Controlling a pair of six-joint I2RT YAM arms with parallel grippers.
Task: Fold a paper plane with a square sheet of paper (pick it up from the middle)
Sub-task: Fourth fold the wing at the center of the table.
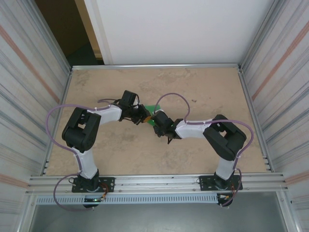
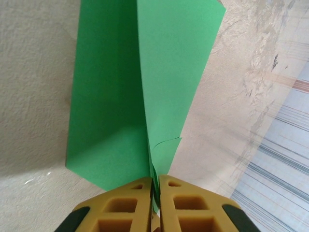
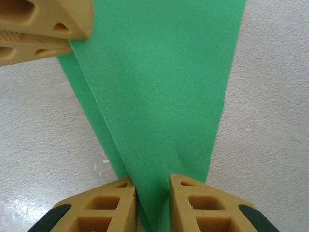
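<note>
The square sheet of paper (image 2: 120,96) is bright green and folded into a long tapering paper plane shape with a centre ridge and two flaps. It hangs just above the tabletop, mid-table (image 1: 153,109). My left gripper (image 2: 155,182) is shut on the ridge at one end, its jaws pinching the layers. From the opposite end comes my right gripper (image 3: 152,186); its jaws stand a little apart, and the narrow end of the paper (image 3: 159,87) runs down between them. The left gripper's fingers (image 3: 48,21) show at the paper's far end. In the top view the two grippers (image 1: 144,117) (image 1: 158,121) almost meet.
The beige table (image 1: 203,87) is fenced by a metal rail and corrugated side walls (image 1: 280,72). A white wall panel (image 1: 174,29) stands at the back. The right arm's cable loops over the middle of the table.
</note>
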